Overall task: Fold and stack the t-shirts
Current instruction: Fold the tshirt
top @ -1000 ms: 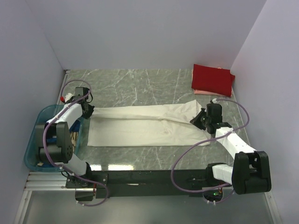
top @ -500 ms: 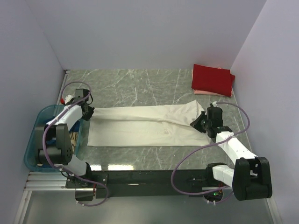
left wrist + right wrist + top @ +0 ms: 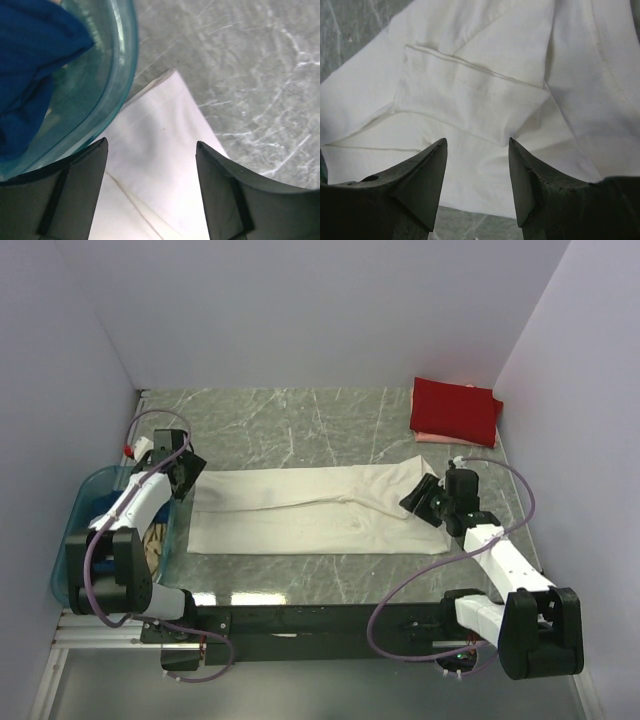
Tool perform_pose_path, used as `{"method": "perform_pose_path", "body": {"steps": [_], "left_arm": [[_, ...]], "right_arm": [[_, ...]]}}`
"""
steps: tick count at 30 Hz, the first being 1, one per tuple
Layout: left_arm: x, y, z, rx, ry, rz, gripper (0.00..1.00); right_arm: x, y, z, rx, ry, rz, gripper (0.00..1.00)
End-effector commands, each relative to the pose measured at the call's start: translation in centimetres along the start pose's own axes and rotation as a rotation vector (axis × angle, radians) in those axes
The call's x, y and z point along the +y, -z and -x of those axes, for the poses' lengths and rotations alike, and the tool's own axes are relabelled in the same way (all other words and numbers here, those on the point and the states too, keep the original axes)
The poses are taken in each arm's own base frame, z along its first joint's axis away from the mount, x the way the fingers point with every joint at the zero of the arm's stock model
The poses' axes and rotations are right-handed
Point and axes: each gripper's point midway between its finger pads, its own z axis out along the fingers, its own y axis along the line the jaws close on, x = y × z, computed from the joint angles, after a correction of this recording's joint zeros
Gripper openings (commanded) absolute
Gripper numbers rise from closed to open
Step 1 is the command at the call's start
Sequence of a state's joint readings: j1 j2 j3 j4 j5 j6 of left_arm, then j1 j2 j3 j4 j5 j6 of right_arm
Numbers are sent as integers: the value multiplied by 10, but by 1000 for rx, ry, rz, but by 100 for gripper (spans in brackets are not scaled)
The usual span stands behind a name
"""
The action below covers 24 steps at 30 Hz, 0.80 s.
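Note:
A cream-white t-shirt [image 3: 310,510] lies flat as a long folded strip across the middle of the table. My left gripper [image 3: 187,476] hovers open over its left end, beside the basket; in the left wrist view the gripper [image 3: 151,142] has only flat cloth [image 3: 160,125] between its fingers. My right gripper [image 3: 419,501] stands open over the right end; in the right wrist view the gripper [image 3: 477,141] frames the shirt's folded sleeve [image 3: 470,95] without touching it. A folded red t-shirt [image 3: 455,408] rests on a pale pink one [image 3: 437,437] at the back right.
A teal plastic basket [image 3: 88,530] sits at the table's left edge, its rim [image 3: 125,60] right beside the shirt's corner, with a dark blue t-shirt [image 3: 30,75] inside. Grey walls close in the table on three sides.
Both grippers were shut on the shirt's ends and now stand open, having let go. The left gripper has lifted slightly, and the right has shifted a little toward the front over the cloth.

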<state>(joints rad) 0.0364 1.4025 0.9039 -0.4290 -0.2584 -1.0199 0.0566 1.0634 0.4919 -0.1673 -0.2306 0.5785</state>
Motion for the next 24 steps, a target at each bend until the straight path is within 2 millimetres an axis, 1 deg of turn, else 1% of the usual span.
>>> {"method": "perform_pose_path", "body": {"steps": [1, 2, 3, 4, 5, 6, 7, 8, 9, 10, 11, 12, 13, 14, 15, 16, 17, 18, 19, 20, 21, 22, 23, 24], "left_arm": [[-30, 15, 17, -40, -32, -74, 75], [-32, 14, 14, -34, -41, -72, 73], [-39, 15, 6, -27, -61, -81, 69], [-43, 12, 0, -18, -74, -73, 68], [-49, 12, -11, -4, -100, -78, 67], [-52, 11, -17, -1, -109, -75, 64], [-53, 6, -25, 14, -123, -64, 63], [-56, 6, -35, 29, -141, -70, 62], [-58, 2, -42, 40, -146, -76, 60], [-58, 1, -48, 50, -159, -75, 59], [-61, 0, -56, 59, -174, -79, 58], [-61, -3, -63, 68, -187, -78, 57], [-62, -4, -70, 83, -199, -82, 55], [-65, -3, -79, 95, -221, -93, 55], [-63, -5, -87, 108, -238, -86, 54], [-64, -6, -92, 115, -250, -90, 54], [-66, -4, -102, 127, -271, -97, 53], [-65, -5, -108, 135, -282, -95, 52], [-62, -7, -114, 143, -292, -91, 52], [-64, -4, -122, 156, -304, -103, 52], [-63, -5, -127, 162, -311, -102, 51], [-60, -6, -131, 168, -320, -96, 51], [-61, -4, -136, 170, -330, -103, 50], [-57, -6, -139, 176, -336, -96, 50]], "right_arm": [[22, 6, 31, -69, 36, 41, 59], [29, 6, 41, -83, 39, 49, 59], [30, 4, 44, -82, 37, 47, 59], [29, -3, 44, -64, 36, 35, 59], [31, -5, 48, -67, 35, 35, 59], [37, -7, 56, -75, 41, 42, 59], [36, -14, 53, -46, 45, 27, 59], [43, -16, 63, -56, 58, 30, 59], [43, -20, 65, -53, 67, 14, 59], [41, -28, 62, -30, 71, -7, 59], [48, -31, 67, -38, 94, -12, 59], [50, -34, 68, -34, 107, -16, 59], [49, -41, 64, -12, 115, -31, 59], [53, -44, 67, -10, 131, -37, 59], [59, -49, 62, 4, 149, -36, 59], [55, -58, 58, 23, 159, -58, 59], [62, -62, 59, 23, 176, -55, 59], [68, -66, 54, 38, 196, -47, 59], [68, -75, 47, 61, 209, -58, 59], [75, -79, 50, 53, 224, -48, 59], [84, -83, 44, 63, 248, -35, 59], [86, -89, 40, 74, 264, -36, 59], [92, -92, 45, 55, 286, -43, 59], [95, -94, 44, 54, 301, -47, 59]]}}
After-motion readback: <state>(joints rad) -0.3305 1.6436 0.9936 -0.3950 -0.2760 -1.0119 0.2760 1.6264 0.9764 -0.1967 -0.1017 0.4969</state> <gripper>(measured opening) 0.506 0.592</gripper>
